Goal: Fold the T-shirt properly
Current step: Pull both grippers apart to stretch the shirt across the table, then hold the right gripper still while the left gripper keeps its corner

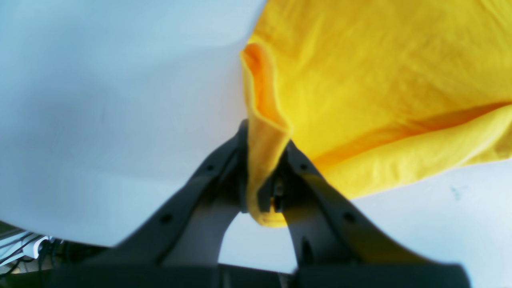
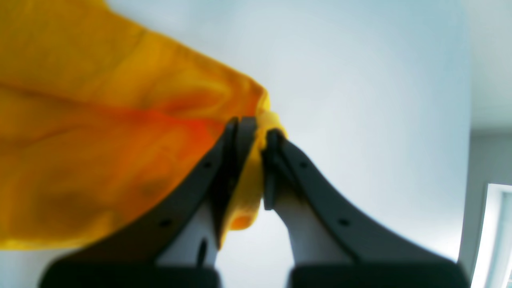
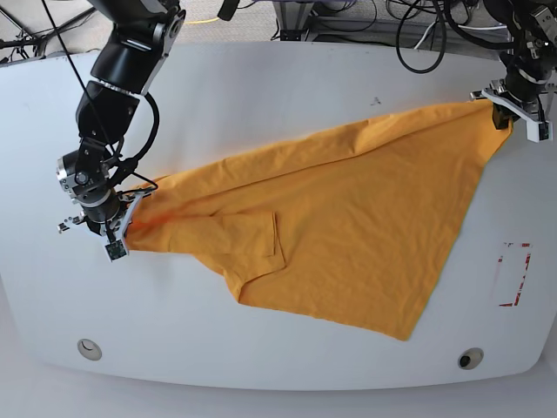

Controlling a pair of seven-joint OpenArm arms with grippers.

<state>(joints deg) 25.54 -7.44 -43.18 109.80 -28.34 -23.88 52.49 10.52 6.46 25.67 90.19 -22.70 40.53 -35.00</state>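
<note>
The orange-yellow T-shirt (image 3: pixel 348 226) lies stretched across the white table (image 3: pixel 261 87), pulled taut between both arms. In the base view my right gripper (image 3: pixel 130 213) at the left is shut on one corner of the shirt. My left gripper (image 3: pixel 498 109) at the far right is shut on the opposite corner. A sleeve (image 3: pixel 248 239) lies folded over the body. The left wrist view shows a pinched fold of the T-shirt (image 1: pixel 380 80) between my left gripper's (image 1: pixel 266 140) jaws. In the right wrist view my right gripper (image 2: pixel 258 132) clamps a bunched hem of the T-shirt (image 2: pixel 80 140).
A red-outlined rectangle (image 3: pixel 513 274) is marked on the table near the right edge. Two round holes (image 3: pixel 88 348) (image 3: pixel 470 358) sit near the front edge. Cables (image 3: pixel 418 26) run behind the table's far edge.
</note>
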